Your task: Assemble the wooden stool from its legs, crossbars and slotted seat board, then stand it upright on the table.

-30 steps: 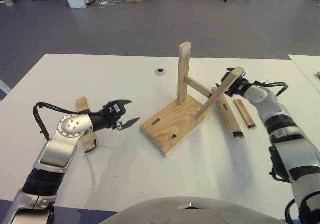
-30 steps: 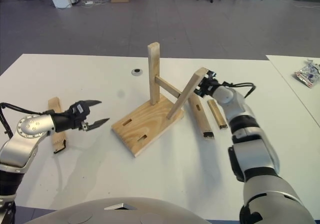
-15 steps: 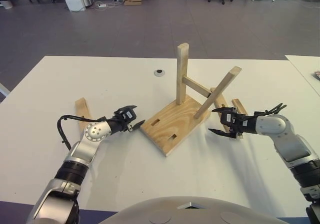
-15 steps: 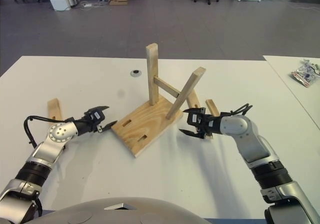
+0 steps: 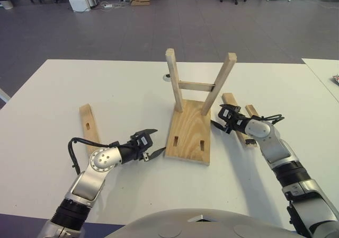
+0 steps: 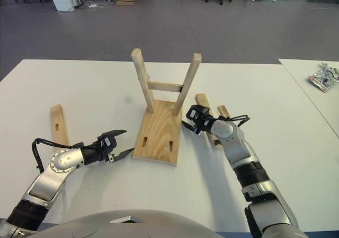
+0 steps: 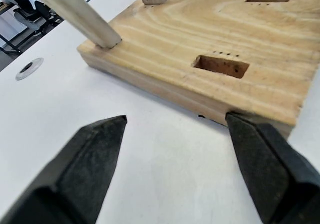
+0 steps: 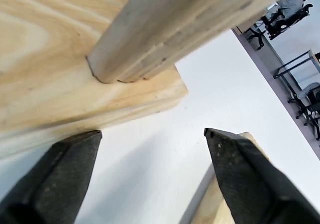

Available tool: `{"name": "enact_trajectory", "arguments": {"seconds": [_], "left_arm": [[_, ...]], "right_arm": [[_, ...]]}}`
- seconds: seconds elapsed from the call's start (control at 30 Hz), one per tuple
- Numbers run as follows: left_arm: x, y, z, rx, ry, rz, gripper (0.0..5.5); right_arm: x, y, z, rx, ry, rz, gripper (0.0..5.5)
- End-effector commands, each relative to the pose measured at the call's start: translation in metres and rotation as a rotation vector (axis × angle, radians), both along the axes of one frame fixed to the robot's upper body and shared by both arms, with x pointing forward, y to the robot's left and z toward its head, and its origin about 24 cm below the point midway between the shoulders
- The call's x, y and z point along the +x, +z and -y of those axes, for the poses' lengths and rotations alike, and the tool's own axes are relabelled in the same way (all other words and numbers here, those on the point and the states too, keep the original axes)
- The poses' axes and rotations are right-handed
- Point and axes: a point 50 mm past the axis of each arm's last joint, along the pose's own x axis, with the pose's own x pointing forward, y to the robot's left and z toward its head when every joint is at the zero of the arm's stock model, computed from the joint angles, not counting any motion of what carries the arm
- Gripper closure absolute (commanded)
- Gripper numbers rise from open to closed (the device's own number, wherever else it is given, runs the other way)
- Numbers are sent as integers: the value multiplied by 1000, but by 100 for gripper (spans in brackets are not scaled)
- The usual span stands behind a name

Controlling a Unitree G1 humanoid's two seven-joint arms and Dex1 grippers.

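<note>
— Tools: state?
— L tool [image 5: 154, 142] spread wide, lower left, tips just off seat board [image 5: 188, 134] front edge. R tool [image 5: 218, 117] also released, ctr-right, at board's far corner.
— Risk?
— Nudge the board and the tilted standing legs [image 5: 173, 79] + crossbar [image 5: 196, 86] may pop out. Pale grainy square-cut wood, smooth white worktop [image 5: 63, 89]: it'd slide.

White table [image 5: 42, 89] bears the seat board [image 5: 188, 137] (lying flat); a loose leg [image 5: 88, 122]; two more pieces [image 5: 230, 98].

Pale grained wood seat board [image 5: 189, 131], white table [image 5: 47, 100], black hands.
</note>
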Motion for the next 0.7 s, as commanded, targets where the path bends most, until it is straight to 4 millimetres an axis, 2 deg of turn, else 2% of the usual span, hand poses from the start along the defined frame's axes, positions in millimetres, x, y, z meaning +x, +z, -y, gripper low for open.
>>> {"name": "enact_trajectory", "arguments": {"seconds": [0.03, 0.13, 0.2, 0.27, 0.33, 0.4, 0.47, 0.63, 0.7], "left_arm": [[4, 2, 8, -15, 12, 22, 184], [5, 3, -7, -13, 97, 42, 184], [7, 4, -24, -24, 229, 66, 184], [13, 5, -41, -12, 435, 111, 184], [13, 10, -46, -118, 525, 110, 184], [9, 15, -45, -218, 573, 111, 184], [9, 18, -46, -247, 647, 131, 184], [11, 30, -53, -483, 832, 107, 184], [10, 34, -55, -513, 868, 117, 184]], "right_arm": [[9, -1, -15, 51, -2, 7, 166], [13, 6, 6, 45, -94, 47, 166], [18, 22, 24, 70, -172, 96, 166], [23, 42, 40, 163, -270, 134, 166], [25, 52, 67, 354, -471, 96, 166], [19, 46, 87, 454, -598, 2, 166], [9, 35, 100, 476, -665, -93, 166], [-19, 8, 117, 452, -743, -316, 166], [-31, -3, 124, 414, -772, -379, 166]]}}
